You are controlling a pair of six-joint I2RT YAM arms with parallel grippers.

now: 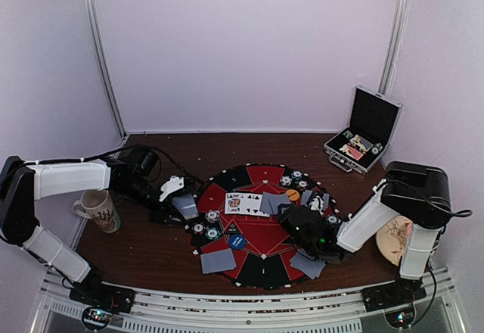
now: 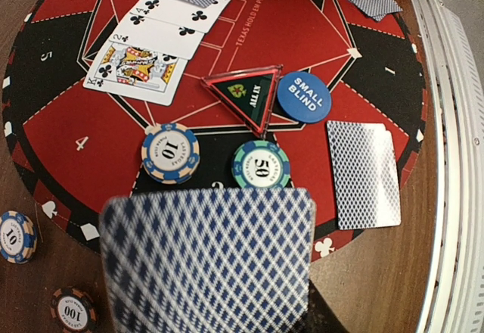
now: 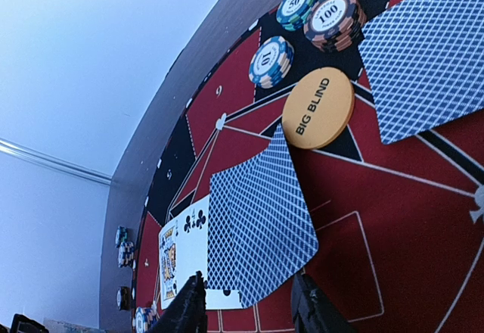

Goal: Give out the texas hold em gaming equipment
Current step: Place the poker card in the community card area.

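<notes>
Mug (image 1: 98,210) stands near the tabletop's left edge. Left jaws pinch a blue-backed card (image 2: 208,265) over the left rim of the round mat (image 1: 261,238). Right jaws stand parted around the end of a face-down card (image 3: 261,223) lying near the mat's centre, just beside the orange disc (image 3: 318,108).

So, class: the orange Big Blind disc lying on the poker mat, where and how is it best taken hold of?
Pinch its thin rim, coming straight down from above: the Big Blind disc lies flat on the mat, so only the edge offers purchase. Probably pinch across the sides away from the face-down card, whose corner meets its rim.
</notes>
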